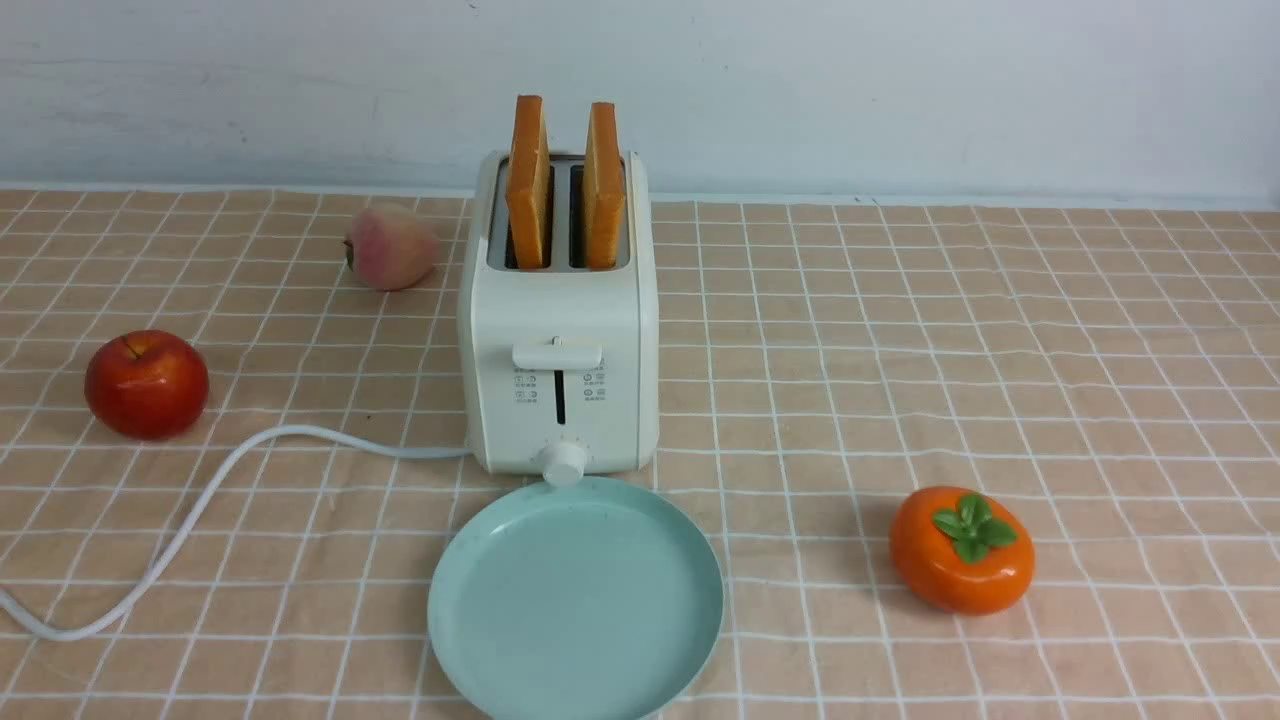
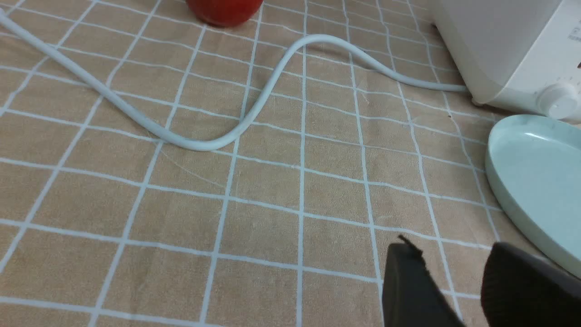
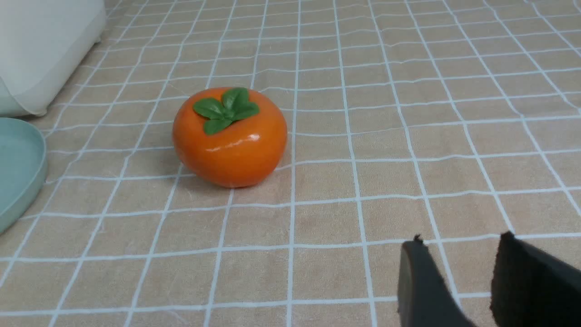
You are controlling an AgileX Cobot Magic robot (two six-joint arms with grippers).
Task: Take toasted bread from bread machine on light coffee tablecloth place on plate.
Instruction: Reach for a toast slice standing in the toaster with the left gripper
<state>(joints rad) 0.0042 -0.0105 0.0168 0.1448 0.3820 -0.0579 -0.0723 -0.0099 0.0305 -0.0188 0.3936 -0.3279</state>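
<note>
Two slices of toasted bread, the left slice (image 1: pixel 528 183) and the right slice (image 1: pixel 604 187), stand upright in the slots of the cream-white bread machine (image 1: pixel 558 330) on the light coffee tablecloth (image 1: pixel 1000 350). The mint-teal plate (image 1: pixel 575 600) lies empty just in front of the toaster's knob. Neither gripper shows in the front view. My left gripper (image 2: pixel 449 254) hovers open and empty over the cloth beside the plate (image 2: pixel 535 177) and the toaster (image 2: pixel 508 50). My right gripper (image 3: pixel 458 247) is open and empty over the cloth, short of the orange persimmon (image 3: pixel 230 136).
A red apple (image 1: pixel 146 383) and a pink peach (image 1: pixel 388 247) lie left of the toaster. The orange persimmon (image 1: pixel 962 548) lies to the plate's right. The white cord (image 1: pixel 200 510) snakes from the toaster to the left front edge. A pale wall stands behind.
</note>
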